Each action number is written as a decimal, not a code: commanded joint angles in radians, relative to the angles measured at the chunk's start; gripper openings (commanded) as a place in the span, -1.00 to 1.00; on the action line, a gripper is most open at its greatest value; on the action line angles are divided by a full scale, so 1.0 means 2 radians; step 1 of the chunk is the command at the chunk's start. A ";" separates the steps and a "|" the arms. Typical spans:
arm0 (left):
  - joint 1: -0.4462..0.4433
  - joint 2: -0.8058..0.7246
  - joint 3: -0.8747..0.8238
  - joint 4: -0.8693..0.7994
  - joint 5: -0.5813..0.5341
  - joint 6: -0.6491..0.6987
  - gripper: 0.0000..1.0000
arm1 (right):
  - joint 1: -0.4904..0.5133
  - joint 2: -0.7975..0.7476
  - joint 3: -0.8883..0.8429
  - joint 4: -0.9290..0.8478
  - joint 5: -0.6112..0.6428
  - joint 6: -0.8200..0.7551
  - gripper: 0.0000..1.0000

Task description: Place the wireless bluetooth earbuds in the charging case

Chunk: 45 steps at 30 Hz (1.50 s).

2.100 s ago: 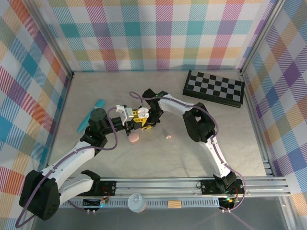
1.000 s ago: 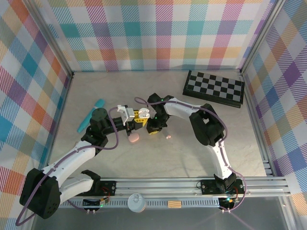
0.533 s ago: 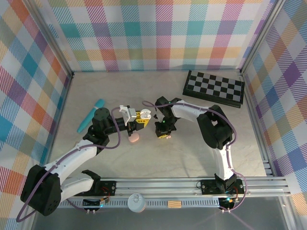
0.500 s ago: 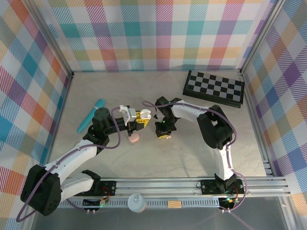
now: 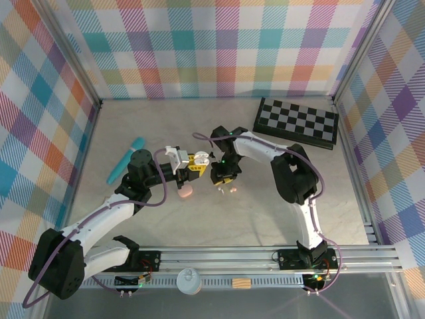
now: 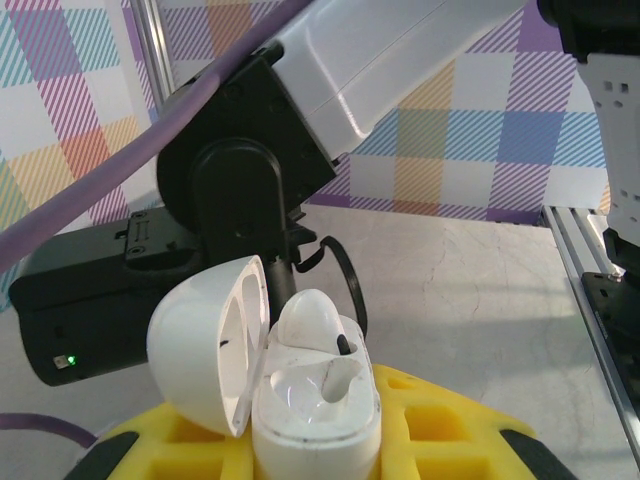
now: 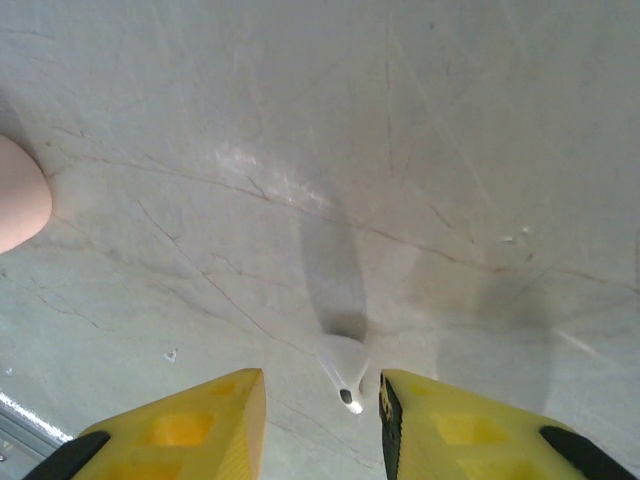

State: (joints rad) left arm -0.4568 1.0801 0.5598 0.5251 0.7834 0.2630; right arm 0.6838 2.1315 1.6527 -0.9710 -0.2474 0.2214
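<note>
Right wrist view is showing the right gripper (image 7: 320, 402) hanging spread over a whitish earbud (image 7: 345, 375) lying on the desk (image 7: 450, 150), between its fingertips. The left gripper (image 6: 300, 445) is pinching the open charging case (image 6: 315, 400), a seated earbud (image 6: 310, 318) inside. The loose bud is probably light, hard and slippery, so I would pinch across its bulb.

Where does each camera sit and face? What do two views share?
Top external: above, behind the bases, facing down on the table; left arm, right arm show.
Left wrist: along the left gripper, at the open charging case it clamps.
Right wrist: straight down; the open right gripper straddles a whitish earbud.
Shared: pink case, top and right wrist.
</note>
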 commanded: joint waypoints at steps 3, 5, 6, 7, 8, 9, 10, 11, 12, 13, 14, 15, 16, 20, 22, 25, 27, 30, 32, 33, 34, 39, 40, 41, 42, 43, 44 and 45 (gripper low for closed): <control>-0.005 -0.007 0.014 0.004 0.008 0.013 -0.76 | 0.004 0.035 0.039 -0.053 0.009 -0.020 -0.28; -0.006 -0.007 0.014 0.003 0.008 0.013 -0.76 | 0.007 0.043 0.052 -0.063 0.010 -0.022 -0.29; -0.005 -0.007 0.013 0.003 0.008 0.014 -0.76 | 0.008 0.047 0.057 -0.068 0.010 -0.024 -0.30; -0.005 -0.007 0.013 0.003 0.009 0.014 -0.76 | 0.009 0.052 0.062 -0.075 0.009 -0.025 -0.30; -0.006 -0.006 0.014 0.002 0.009 0.014 -0.76 | 0.010 0.057 0.066 -0.079 0.011 -0.026 -0.31; -0.006 -0.005 0.015 0.001 0.009 0.015 -0.76 | 0.010 0.060 0.068 -0.082 0.012 -0.026 -0.32; -0.005 -0.005 0.015 0.000 0.010 0.015 -0.76 | 0.011 0.064 0.072 -0.086 0.011 -0.027 -0.32; -0.005 -0.006 0.015 0.000 0.011 0.016 -0.76 | 0.012 0.066 0.074 -0.089 0.012 -0.028 -0.33; -0.005 -0.006 0.016 -0.001 0.011 0.017 -0.76 | 0.012 0.068 0.075 -0.091 0.012 -0.028 -0.33; -0.005 -0.005 0.016 -0.002 0.011 0.017 -0.76 | 0.014 0.069 0.078 -0.093 0.011 -0.028 -0.34; -0.005 -0.006 0.016 -0.002 0.011 0.018 -0.76 | 0.015 0.071 0.080 -0.097 0.010 -0.030 -0.34; -0.006 -0.005 0.015 -0.001 0.011 0.017 -0.75 | 0.017 0.074 0.084 -0.102 0.011 -0.032 -0.34; -0.006 -0.006 0.015 -0.001 0.011 0.018 -0.75 | 0.018 0.077 0.086 -0.107 0.014 -0.034 -0.34; -0.005 -0.003 0.013 0.004 0.011 0.017 -0.75 | 0.024 0.086 0.092 -0.118 0.028 -0.036 -0.34; -0.005 -0.004 0.013 0.004 0.012 0.016 -0.75 | 0.026 0.088 0.093 -0.118 0.030 -0.034 -0.35; -0.005 -0.006 0.013 0.003 0.012 0.017 -0.75 | 0.027 0.092 0.096 -0.120 0.034 -0.032 -0.40; -0.005 -0.006 0.012 0.001 0.011 0.019 -0.75 | 0.028 0.097 0.099 -0.124 0.038 -0.033 -0.42; -0.005 -0.007 0.011 0.000 0.009 0.020 -0.75 | 0.028 0.104 0.099 -0.124 0.044 -0.034 -0.43; -0.005 -0.008 0.011 0.000 0.009 0.020 -0.75 | 0.028 0.109 0.099 -0.124 0.047 -0.031 -0.46; -0.005 -0.008 0.011 0.000 0.009 0.021 -0.75 | 0.028 0.110 0.099 -0.122 0.049 -0.030 -0.47; -0.005 -0.008 0.011 -0.001 0.009 0.021 -0.75 | 0.028 0.110 0.099 -0.121 0.050 -0.028 -0.49; -0.005 -0.008 0.011 -0.003 0.008 0.021 -0.75 | 0.028 0.100 0.097 -0.115 0.055 -0.021 -0.52; -0.005 -0.007 0.011 -0.003 0.008 0.021 -0.75 | 0.028 0.095 0.096 -0.112 0.055 -0.020 -0.52; -0.005 -0.006 0.010 -0.003 0.005 0.021 -0.75 | 0.027 0.087 0.092 -0.108 0.055 -0.020 -0.52; -0.005 -0.006 0.010 -0.003 0.003 0.021 -0.74 | 0.028 0.079 0.088 -0.104 0.054 -0.021 -0.53; -0.005 -0.006 0.009 -0.001 0.000 0.022 -0.74 | 0.027 0.072 0.085 -0.099 0.052 -0.020 -0.53; -0.005 -0.005 0.007 0.001 -0.010 0.021 -0.74 | 0.026 0.061 0.076 -0.090 0.050 -0.019 -0.54; -0.005 -0.005 0.003 0.005 -0.020 0.020 -0.73 | 0.023 0.052 0.069 -0.082 0.048 -0.015 -0.56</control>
State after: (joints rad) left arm -0.4568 1.0798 0.5598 0.5220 0.7731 0.2825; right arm 0.7300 2.2890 1.8282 -1.1694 -0.1646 0.1726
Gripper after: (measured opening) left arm 0.210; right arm 0.225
